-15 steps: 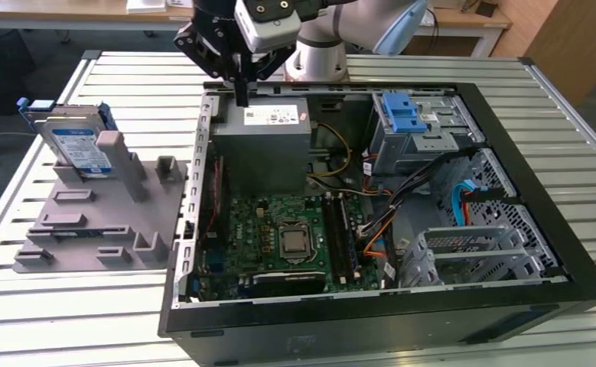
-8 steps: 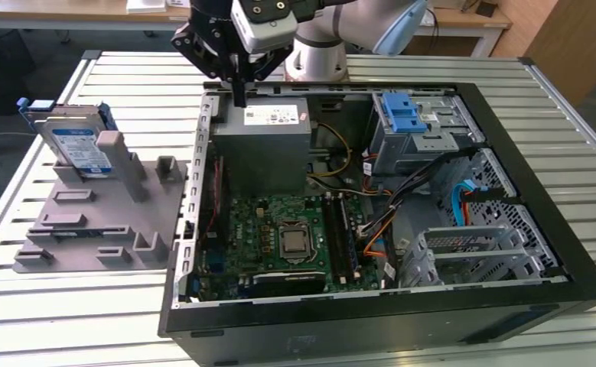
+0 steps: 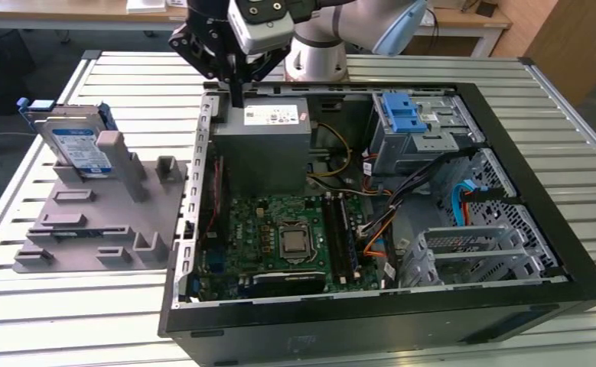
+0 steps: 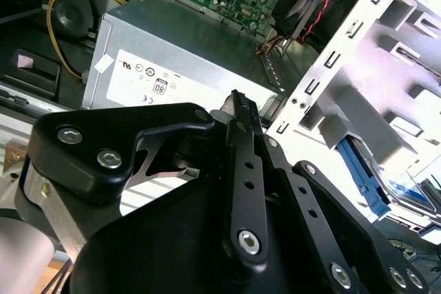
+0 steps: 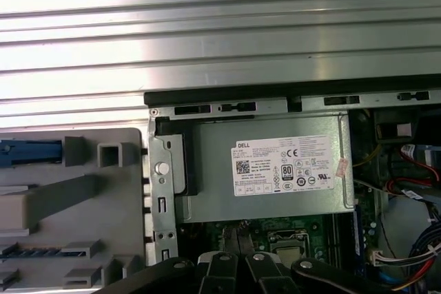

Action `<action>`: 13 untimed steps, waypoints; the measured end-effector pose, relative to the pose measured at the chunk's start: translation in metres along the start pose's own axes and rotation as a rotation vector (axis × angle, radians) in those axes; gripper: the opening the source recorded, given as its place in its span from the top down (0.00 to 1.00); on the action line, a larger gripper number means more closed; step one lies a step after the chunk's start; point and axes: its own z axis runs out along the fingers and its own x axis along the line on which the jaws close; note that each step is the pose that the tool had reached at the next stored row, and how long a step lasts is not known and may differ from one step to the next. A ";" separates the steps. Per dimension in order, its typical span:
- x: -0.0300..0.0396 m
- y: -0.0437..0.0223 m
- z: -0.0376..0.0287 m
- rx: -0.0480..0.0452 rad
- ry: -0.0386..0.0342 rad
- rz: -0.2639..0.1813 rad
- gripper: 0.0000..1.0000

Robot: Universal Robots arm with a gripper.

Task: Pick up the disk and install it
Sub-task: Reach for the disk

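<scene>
Pincer: the pincer [image 3: 239, 98] is closed, empty, and hangs over the power supply, near the case's [image 3: 379, 321] rear wall.
Disk: the disk [image 3: 76, 147] stands on edge in the grey rack [image 3: 93, 222], by the worktop's [image 3: 135, 76] edge at the exterior view's left.
Direction: from the pincer, the disk lies well apart, outside the case.
In the way: the rack's post [image 3: 111, 157] stands just beside the disk.

White printed sticker [image 5: 286, 165] on power supply [image 5: 207, 201], blue-and-white label [image 3: 80, 151] on disk [image 3: 66, 119]

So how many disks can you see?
1. The disk stands upright in the grey holder at the exterior view's left, outside the computer case. Others could be hidden inside it.
</scene>
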 end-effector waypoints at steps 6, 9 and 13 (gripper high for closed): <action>0.0018 -0.0001 0.0006 0.0002 0.0015 0.000 0.89; 0.0027 -0.0002 0.0010 0.0002 0.0022 0.000 0.89; 0.0042 -0.0003 0.0015 0.0003 0.0030 0.000 0.89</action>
